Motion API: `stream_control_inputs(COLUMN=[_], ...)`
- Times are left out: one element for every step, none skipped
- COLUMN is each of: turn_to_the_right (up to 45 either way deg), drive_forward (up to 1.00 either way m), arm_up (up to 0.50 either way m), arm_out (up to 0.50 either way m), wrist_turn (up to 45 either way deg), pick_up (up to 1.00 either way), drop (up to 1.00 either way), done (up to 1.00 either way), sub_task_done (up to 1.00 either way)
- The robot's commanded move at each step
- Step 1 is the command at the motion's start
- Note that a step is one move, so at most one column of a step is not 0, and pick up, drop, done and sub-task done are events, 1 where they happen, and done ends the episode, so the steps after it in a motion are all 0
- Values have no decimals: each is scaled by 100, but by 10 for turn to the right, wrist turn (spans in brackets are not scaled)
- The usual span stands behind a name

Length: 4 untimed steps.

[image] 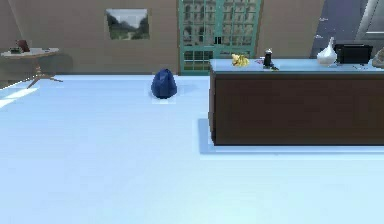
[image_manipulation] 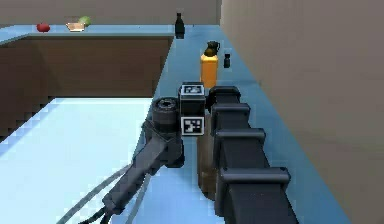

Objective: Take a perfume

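Presently, gripper (image_manipulation: 110, 200), fingers slanting down toward the floor; I cannot tell whether it holds anything. Beyond it on the countertop (image_manipulation: 285, 140) stands an orange bottle (image_manipulation: 209, 68), likely the perfume, with a small dark bottle (image_manipulation: 228, 60) beside it. Risk: a misjudged reach could topple either one.

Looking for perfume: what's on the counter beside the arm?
An orange bottle, a small dark bottle and a taller dark bottle. The arm covers the countertop's near part.
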Motion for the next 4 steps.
stream_control_inputs(turn_to_the_right=[0,0,0,0], drive_forward=[0,0,0,0], arm_up=[0,0,0,0], arm_out=[0,0,0,0], wrist_turn=[450,450,360,0], pick_up=[0,0,0,100], drop=[0,0,0,0], done=[0,0,0,0], sub_task_done=[0,0,0,0])
